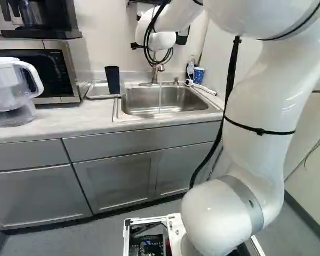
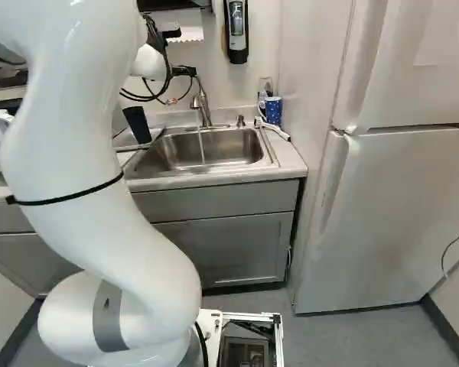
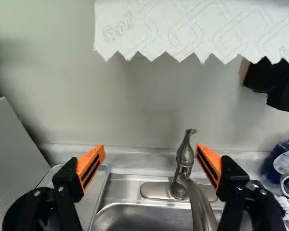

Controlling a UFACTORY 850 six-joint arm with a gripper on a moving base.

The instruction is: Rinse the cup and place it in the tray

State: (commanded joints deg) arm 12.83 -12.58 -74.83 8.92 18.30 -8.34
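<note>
Fingers [image 3: 92, 166] apart, smooth tapered cup [image 1: 112, 80] on tray [image 1: 98, 92], curved metal faucet [image 3: 197, 204]

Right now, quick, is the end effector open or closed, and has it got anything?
End effector: open, orange pads wide apart, holding nothing.
</note>
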